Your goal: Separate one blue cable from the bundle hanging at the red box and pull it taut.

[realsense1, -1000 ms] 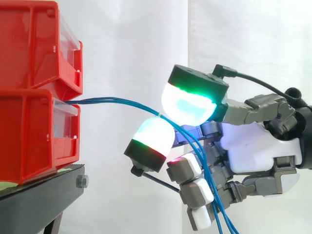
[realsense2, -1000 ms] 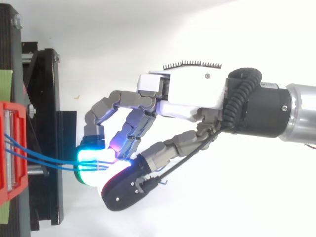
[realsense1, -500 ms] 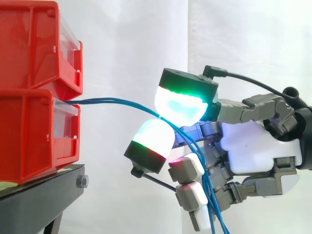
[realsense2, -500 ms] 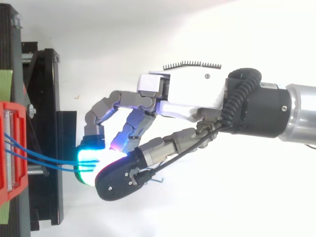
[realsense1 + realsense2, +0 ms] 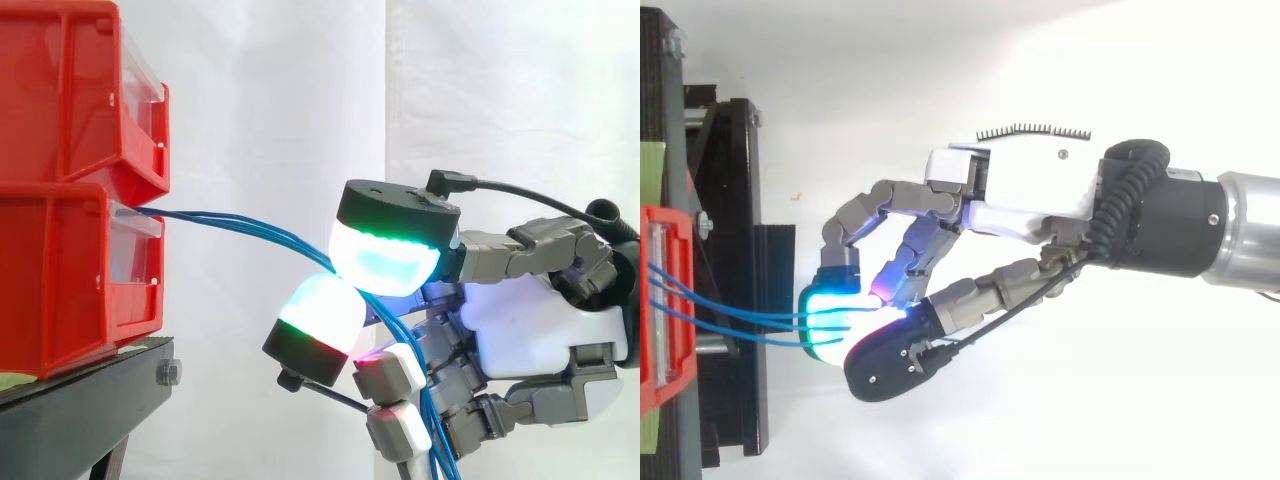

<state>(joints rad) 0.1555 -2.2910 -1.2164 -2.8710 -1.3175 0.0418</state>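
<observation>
The robot hand (image 5: 520, 330) pinches thin blue cables (image 5: 220, 217) between glowing pads (image 5: 385, 265), strands converging from the red bin (image 5: 70, 280).

Your hand (image 5: 520, 325) reaches out level from the arm (image 5: 1250, 235), with its fingers curled forward. Two fingertips (image 5: 385, 262), glowing white-cyan, press together ahead of the palm and pinch the blue cables (image 5: 240, 219) between them. The other fingers fold in below the palm, one glowing magenta.
</observation>
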